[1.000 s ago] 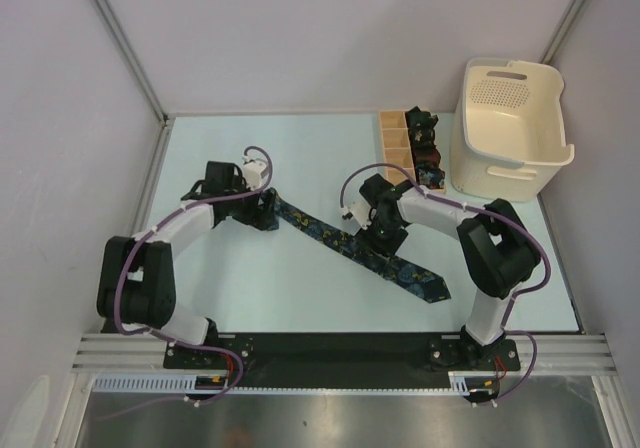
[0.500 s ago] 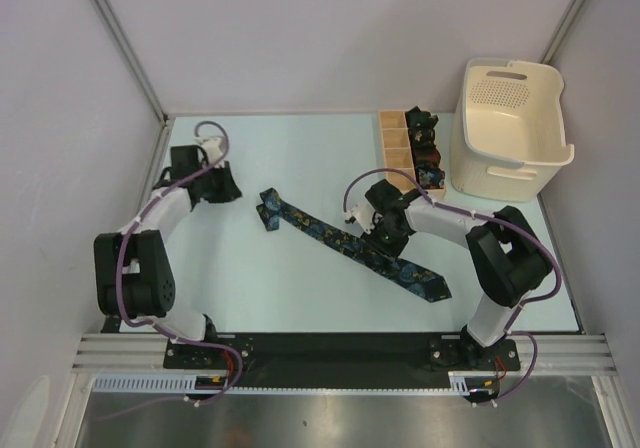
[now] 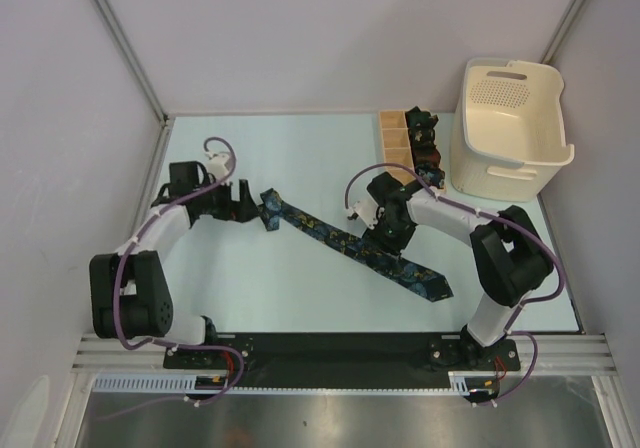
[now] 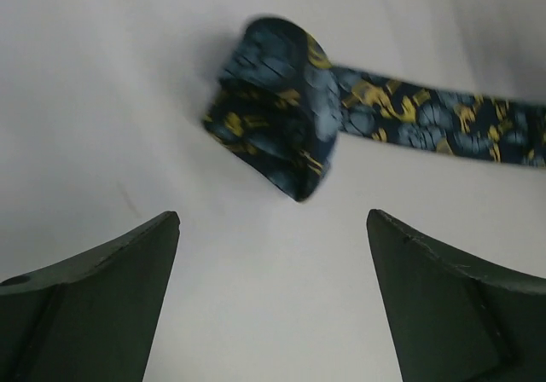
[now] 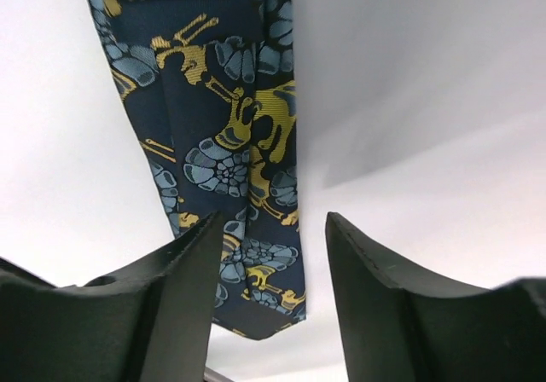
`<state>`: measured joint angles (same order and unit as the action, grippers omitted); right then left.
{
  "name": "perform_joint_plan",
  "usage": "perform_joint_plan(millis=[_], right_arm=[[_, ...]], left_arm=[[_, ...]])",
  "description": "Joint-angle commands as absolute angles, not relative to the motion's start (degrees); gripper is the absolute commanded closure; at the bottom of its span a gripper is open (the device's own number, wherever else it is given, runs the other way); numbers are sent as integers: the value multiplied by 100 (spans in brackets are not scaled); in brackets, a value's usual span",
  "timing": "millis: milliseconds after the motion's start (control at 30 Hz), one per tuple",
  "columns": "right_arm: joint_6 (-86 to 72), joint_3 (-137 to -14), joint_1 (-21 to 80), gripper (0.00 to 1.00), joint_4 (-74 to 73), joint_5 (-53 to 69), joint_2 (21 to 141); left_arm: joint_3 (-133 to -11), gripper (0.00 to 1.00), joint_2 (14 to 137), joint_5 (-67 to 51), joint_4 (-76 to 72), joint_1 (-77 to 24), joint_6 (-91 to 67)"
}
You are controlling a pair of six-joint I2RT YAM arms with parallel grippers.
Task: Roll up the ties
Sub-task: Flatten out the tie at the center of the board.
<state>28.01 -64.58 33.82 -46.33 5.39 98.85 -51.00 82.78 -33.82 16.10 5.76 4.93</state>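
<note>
Left fingers (image 4: 94,314) spread wide, just short of the tie (image 4: 273,101)'s folded end

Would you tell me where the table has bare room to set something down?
Bare: the far strip of table behind the tie, left of the wooden box; and the near stretch between tie and the near edge. Crowded: far-right corner, with box and basket.

We are finding the tie (image 3: 330,236) lying diagonally on the table (image 3: 300,158), folded end beside the left gripper (image 3: 244,204); behind, the basket (image 3: 510,118) is standing right of the box (image 3: 393,140).
</note>
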Motion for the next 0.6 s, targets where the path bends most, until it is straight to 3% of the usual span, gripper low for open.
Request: perform_joint_plan(millis=[0,167,467,567], right_arm=[[2637,-6899,3357,40,-4992,808,9642],[2487,-6961,3726,34,-4765,870,9887],[2470,-6926,3849,33,-4211,738,10494],[2514,-6742,3920,36,-4044,633,10590]], left_arm=[[-4441,5,7884,-3753,1530,177,1529],[-4263,8,8129,-3139,1064,-693,1837],[-4517,20,8964,-2391,703,-1134,1802],[-4561,42,9018,-2329,729,-1248,1819]])
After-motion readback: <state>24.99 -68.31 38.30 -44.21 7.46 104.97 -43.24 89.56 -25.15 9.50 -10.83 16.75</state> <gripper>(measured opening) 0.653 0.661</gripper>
